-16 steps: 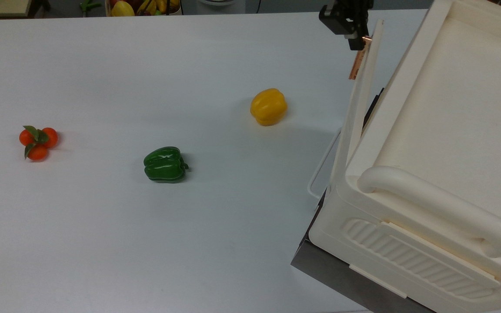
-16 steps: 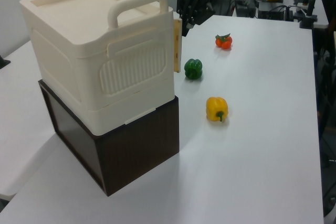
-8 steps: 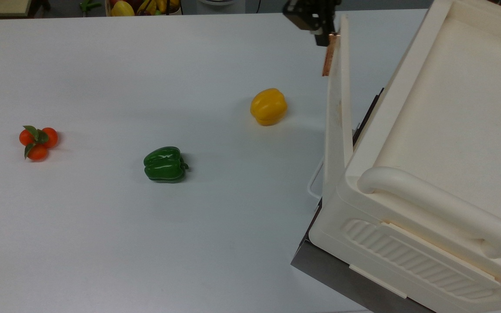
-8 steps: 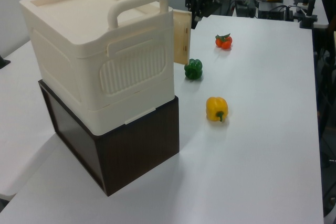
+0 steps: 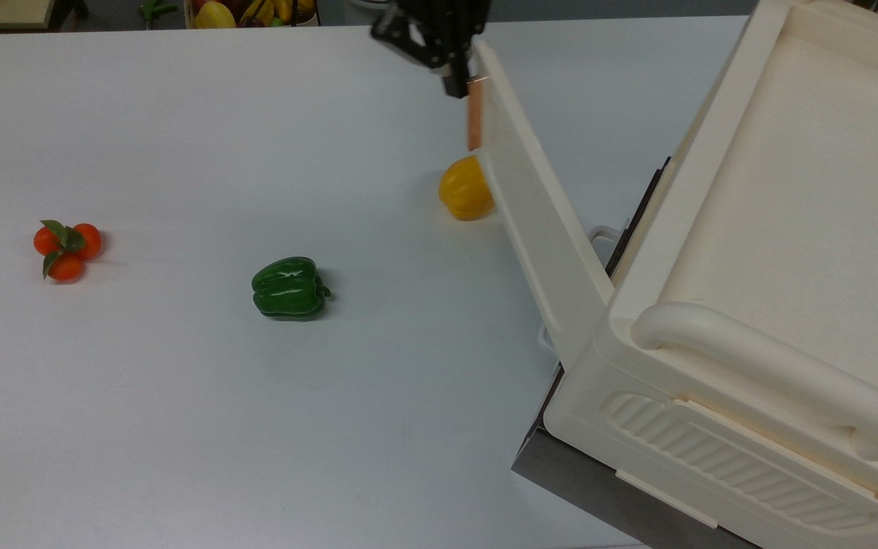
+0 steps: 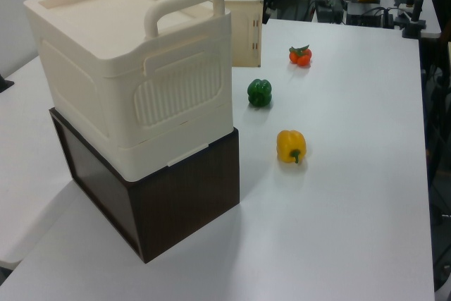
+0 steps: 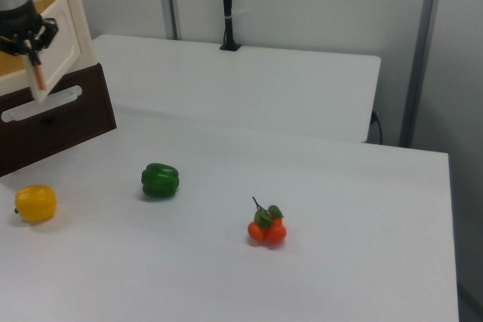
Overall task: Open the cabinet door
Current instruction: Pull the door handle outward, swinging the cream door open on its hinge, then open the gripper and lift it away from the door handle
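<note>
Top view, upper centre: your hand (image 5: 460,82) sits at the top end of the copper handle (image 5: 474,114) on the cabinet door (image 5: 534,213); fingers look pinched on the bar. The door stands swung well out from the cream cabinet (image 5: 774,252), hinged at the corner near frame centre-right, free edge reaching toward upper centre.

Risks, as judged from here:
- Grip sits at the handle's very tip, so the bar may slip out if the pull leaves the door's arc.
- Yellow pepper (image 5: 463,189) lies under or just beside the door's lower edge in the top view; whether they touch can't be told. More swing may knock it.
- Cabinet rests on a dark brown box (image 6: 158,199), left view, lower left. A hard sideways pull could shift or tip the stack.

Surface & room: plain white bench (image 5: 180,396). Green pepper (image 5: 289,287) mid-frame, orange tomato cluster (image 5: 65,248) at far left, both well apart from the door. Right view: grey partition walls, black post at upper centre.
</note>
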You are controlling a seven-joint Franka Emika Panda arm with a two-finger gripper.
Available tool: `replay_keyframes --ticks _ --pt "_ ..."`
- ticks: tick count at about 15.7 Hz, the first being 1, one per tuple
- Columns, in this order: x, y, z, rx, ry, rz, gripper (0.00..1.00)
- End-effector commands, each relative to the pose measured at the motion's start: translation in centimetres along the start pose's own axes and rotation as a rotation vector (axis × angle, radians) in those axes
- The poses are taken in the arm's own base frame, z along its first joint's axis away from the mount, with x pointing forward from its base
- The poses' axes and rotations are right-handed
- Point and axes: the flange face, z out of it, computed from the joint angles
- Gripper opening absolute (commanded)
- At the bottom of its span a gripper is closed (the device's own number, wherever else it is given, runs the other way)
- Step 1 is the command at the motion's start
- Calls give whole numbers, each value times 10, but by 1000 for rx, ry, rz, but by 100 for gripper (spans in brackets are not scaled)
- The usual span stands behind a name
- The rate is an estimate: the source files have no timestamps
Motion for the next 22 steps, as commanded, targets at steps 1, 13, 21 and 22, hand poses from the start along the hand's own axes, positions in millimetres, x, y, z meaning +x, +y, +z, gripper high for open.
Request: replay_keyframes --ticks 1,13,21,22 --pt "-10 30 8 -81 49 32 0" --pt "-33 99 13 -318 206 125 0" --pt "-75 122 -26 -310 133 191 100" --pt "-76 118 -33 -296 121 193 100"
